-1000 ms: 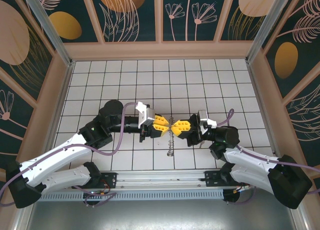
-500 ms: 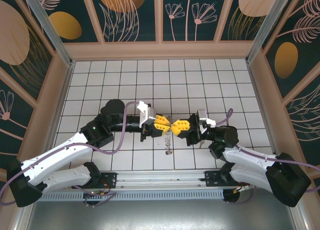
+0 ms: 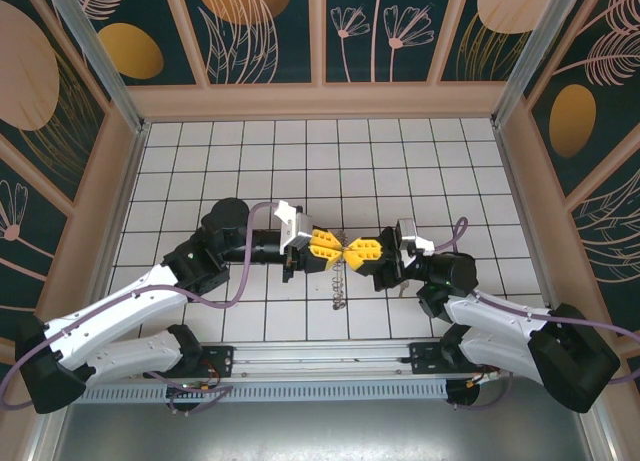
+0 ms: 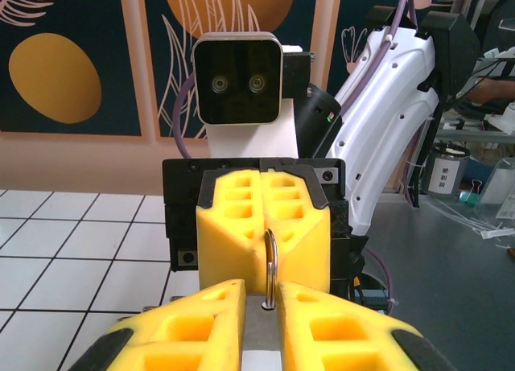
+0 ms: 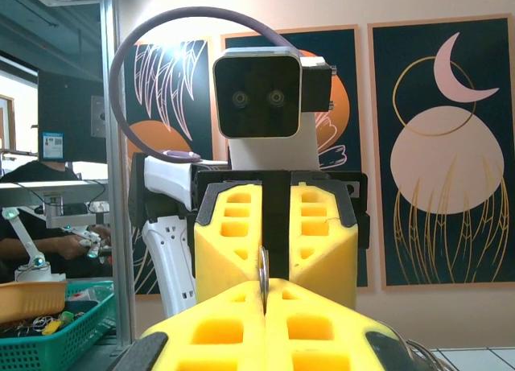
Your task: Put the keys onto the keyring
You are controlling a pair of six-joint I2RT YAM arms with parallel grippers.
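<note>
Yellow fingertips meet nose to nose above the white tiled tabletop (image 3: 250, 161), slightly toward its near edge. The left gripper (image 3: 338, 250) and the right gripper (image 3: 352, 252) almost touch there. The keyring (image 3: 338, 286) hangs from that meeting point as a thin coiled strand of wire, and its lower end trails down toward the tiles.

In the left wrist view, the left gripper's fingers are drawn in to a narrow slot. A slim metal loop of the ring stands up out of that slot, right in front of the seam of the opposite fingers. In the right wrist view, the right gripper's fingers are pressed fully together, with a thin edge of wire caught in the seam. Only the right gripper seems to be pinching the ring.

The step looks like prising or steadying the coil so a key can be fed on. I cannot tell whether a key is already threaded. The next move probably needs one grip to stay firm while the other shifts a little along the wire. A slip would let the ring drop.
</note>
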